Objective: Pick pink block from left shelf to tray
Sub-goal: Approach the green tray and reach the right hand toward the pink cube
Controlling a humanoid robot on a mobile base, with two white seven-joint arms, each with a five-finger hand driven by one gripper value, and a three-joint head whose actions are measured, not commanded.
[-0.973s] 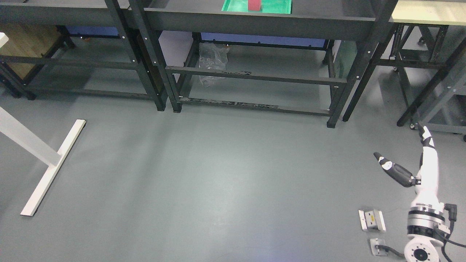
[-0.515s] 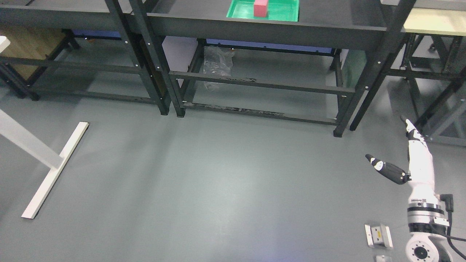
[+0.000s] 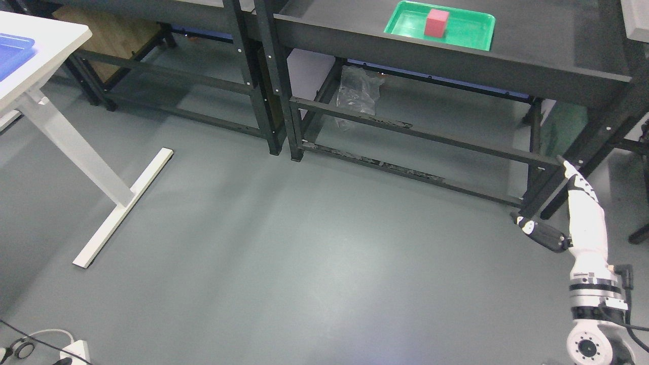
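Observation:
A pink block (image 3: 436,23) stands upright inside a green tray (image 3: 471,33) on the top of the dark metal shelf (image 3: 456,58) at the upper right. My right hand (image 3: 552,203) hangs low at the lower right, far below and to the right of the tray, with fingers straight, thumb spread, and nothing held. Its white forearm and metal wrist run down to the bottom edge. My left arm does not show.
A second dark shelf (image 3: 167,76) stands to the left of the first. A white table (image 3: 45,45) with a blue tray (image 3: 12,48) on it is at the far left, its foot (image 3: 124,208) on the grey floor. A clear plastic bag (image 3: 357,94) lies under the shelf. Cables (image 3: 40,344) lie at the bottom left.
The picture has shifted right and tilted, its right side down and its left side up, so the camera has turned left; the white table and blue tray came into view. My right hand keeps its spread pose.

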